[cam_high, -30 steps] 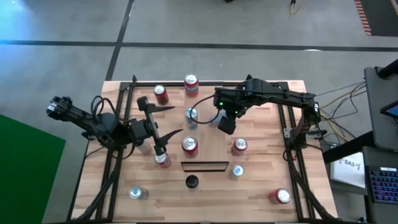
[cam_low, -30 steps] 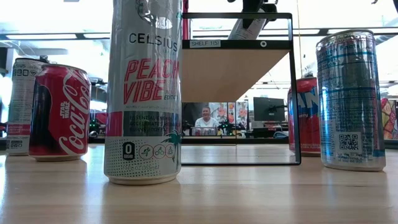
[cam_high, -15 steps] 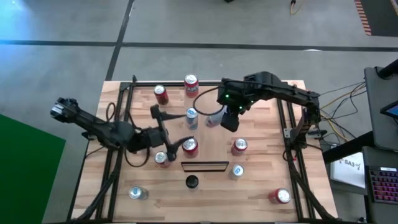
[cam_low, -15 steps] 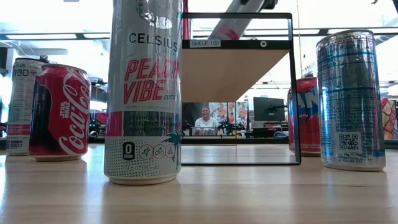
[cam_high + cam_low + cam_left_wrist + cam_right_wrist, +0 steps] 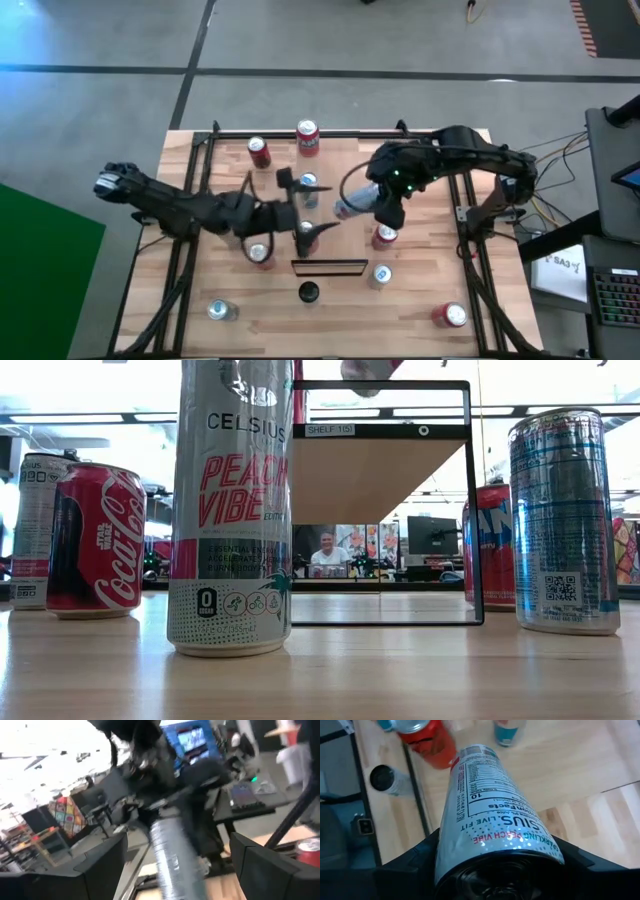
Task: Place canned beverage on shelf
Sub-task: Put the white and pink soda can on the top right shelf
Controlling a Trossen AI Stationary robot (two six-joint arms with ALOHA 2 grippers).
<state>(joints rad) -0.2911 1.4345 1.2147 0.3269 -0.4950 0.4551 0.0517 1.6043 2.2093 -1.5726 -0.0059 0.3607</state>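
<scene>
Above the desk (image 5: 420,300) we hold the can (image 5: 352,203) lying sideways in our right tool (image 5: 385,205), clamped round it; the shelf (image 5: 329,266) lies just beneath the can; left tool (image 5: 300,205) spread wide beside it

Right gripper (image 5: 372,200) clamped mid-table; left gripper (image 5: 304,207) spread wide alongside.

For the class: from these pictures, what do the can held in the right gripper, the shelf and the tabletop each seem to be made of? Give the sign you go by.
Held can: likely thin metal, glossy printed skin; light glints along it, and the right gripper clamps it.
Shelf: smooth pale wood board, seemingly in a thin dark frame, probably metal.
Tabletop: light wooden planks, matte; seams and grain show.
</scene>
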